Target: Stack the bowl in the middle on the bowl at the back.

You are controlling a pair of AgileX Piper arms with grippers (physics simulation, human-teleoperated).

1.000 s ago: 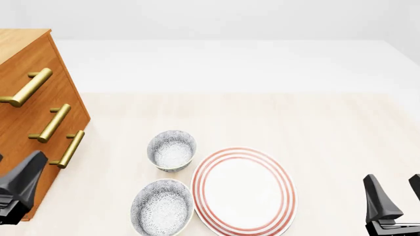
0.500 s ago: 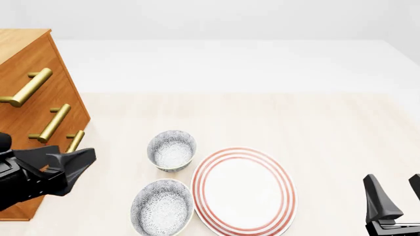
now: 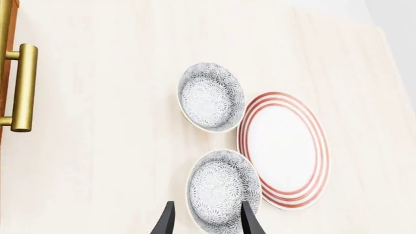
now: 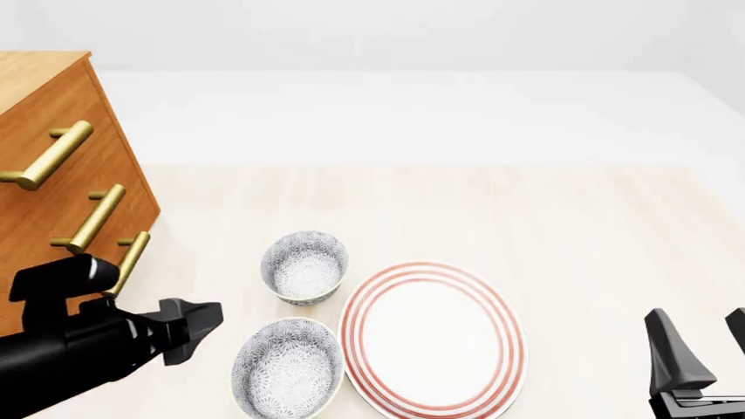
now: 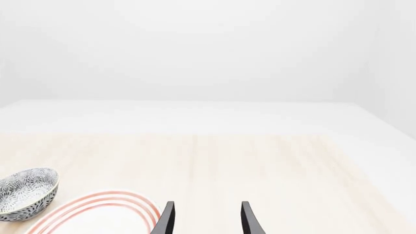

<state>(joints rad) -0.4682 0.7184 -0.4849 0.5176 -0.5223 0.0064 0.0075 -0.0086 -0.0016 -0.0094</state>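
Note:
Two matching grey-and-white speckled bowls stand on the table left of a plate. The bowl at the back (image 4: pixel 305 266) (image 3: pixel 211 96) is the farther one. The bowl in the middle (image 4: pixel 286 368) (image 3: pixel 224 190) sits nearer me. My left gripper (image 4: pixel 201 325) (image 3: pixel 207 204) hovers just left of this nearer bowl; in the left wrist view its open fingers frame the bowl's near rim and hold nothing. My right gripper (image 4: pixel 696 316) (image 5: pixel 207 204) stands open and empty at the front right. The right wrist view shows the back bowl (image 5: pixel 26 192) at its edge.
A large white plate with red rings (image 4: pixel 434 339) (image 3: pixel 283 148) (image 5: pixel 97 209) lies right of the bowls, almost touching both. A wooden drawer unit (image 4: pixel 47 201) with brass handles (image 4: pixel 91 218) (image 3: pixel 23 87) stands at the left, close to my left arm.
My left arm has swung in from the left edge toward the nearer bowl, its gripper now beside it. Bowls, plate and right arm have not moved.

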